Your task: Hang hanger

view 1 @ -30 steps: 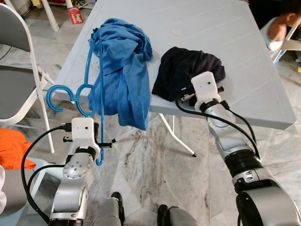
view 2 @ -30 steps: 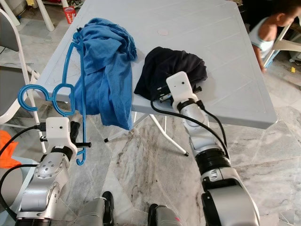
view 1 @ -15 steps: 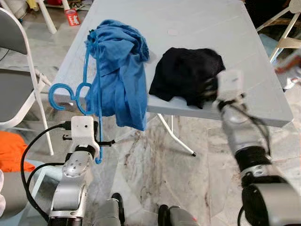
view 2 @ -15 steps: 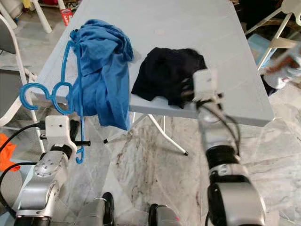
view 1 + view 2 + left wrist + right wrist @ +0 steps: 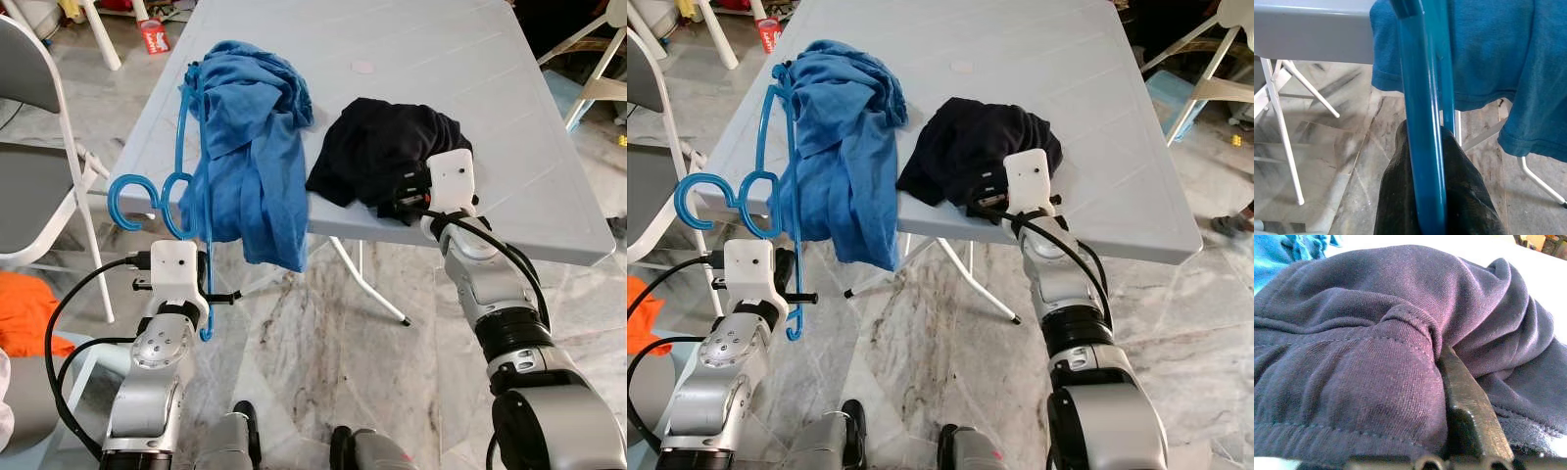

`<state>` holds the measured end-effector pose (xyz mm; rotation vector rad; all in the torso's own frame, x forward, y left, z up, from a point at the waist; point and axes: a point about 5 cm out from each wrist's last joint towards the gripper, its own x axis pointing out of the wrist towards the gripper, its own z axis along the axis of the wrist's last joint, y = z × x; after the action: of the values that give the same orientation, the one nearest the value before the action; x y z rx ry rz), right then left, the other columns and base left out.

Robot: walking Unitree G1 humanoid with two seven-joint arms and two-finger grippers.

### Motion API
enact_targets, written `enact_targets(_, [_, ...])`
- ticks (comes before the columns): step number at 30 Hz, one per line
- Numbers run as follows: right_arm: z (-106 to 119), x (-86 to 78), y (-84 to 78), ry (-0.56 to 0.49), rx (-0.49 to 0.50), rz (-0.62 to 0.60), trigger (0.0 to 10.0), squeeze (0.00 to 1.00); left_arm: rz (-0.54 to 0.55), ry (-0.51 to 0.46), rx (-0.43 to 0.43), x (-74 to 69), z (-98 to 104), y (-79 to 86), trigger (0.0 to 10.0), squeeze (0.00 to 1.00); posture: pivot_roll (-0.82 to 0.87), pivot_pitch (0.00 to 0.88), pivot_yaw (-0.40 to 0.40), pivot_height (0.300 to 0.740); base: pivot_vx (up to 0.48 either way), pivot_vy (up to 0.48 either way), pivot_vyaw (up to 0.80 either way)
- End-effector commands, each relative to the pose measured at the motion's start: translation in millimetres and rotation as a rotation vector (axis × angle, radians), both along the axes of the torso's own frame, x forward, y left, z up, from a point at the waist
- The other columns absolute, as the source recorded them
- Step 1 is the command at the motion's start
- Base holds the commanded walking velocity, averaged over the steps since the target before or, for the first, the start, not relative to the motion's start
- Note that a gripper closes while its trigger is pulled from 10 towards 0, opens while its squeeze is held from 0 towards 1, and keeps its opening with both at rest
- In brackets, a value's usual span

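The right gripper (image 5: 1449,396) has returned to the black garment (image 5: 387,157), pinching its hem — left gripper (image 5: 1422,196) stays clamped on the blue hanger (image 5: 186,196).

Home interior, likely a laundry spot: grey plastic counter (image 5: 470,88) w/ clothes, folding chair (image 5: 39,166), veined marble floor (image 5: 323,333), household clutter around the edges.
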<state>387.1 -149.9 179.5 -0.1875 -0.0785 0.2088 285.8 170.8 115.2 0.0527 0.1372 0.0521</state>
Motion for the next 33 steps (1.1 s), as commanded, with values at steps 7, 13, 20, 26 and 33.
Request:
enact_targets(7, [4.1,-3.9,-2.8,0.004,-0.093,0.102,10.0,1.00,-0.010,0.022,0.001,-2.1,-4.5,-0.9,10.0,0.00,-0.02,0.207,-0.021,0.740,0.000,0.000,0.00])
enact_targets(13, [1.8,-9.1,-3.6,0.033,-0.232,0.223,10.0,1.00,-0.011,0.023,0.001,-1.5,-4.8,-1.8,10.0,0.00,-0.02,0.205,-0.021,0.740,0.000,0.000,0.00])
enact_targets(20, [23.5,-5.6,-5.6,-0.134,-0.206,0.105,10.0,0.00,-0.010,0.022,-0.004,-0.7,-4.9,-3.0,10.0,0.00,-0.02,0.202,-0.026,0.740,0.000,0.000,0.00])
enact_targets(26, [29.1,-3.4,-18.1,-0.176,-0.157,-0.043,10.0,0.00,-0.008,0.021,-0.006,-1.3,-5.1,-3.2,10.0,0.00,-0.02,0.201,-0.027,0.740,0.000,0.000,0.00])
enact_targets(33, [3.3,-0.1,-8.5,-0.001,-0.242,0.046,10.0,0.00,-0.006,0.024,-0.011,-2.4,-6.4,-4.9,10.0,0.00,-0.02,0.200,-0.034,0.740,0.000,0.000,0.00])
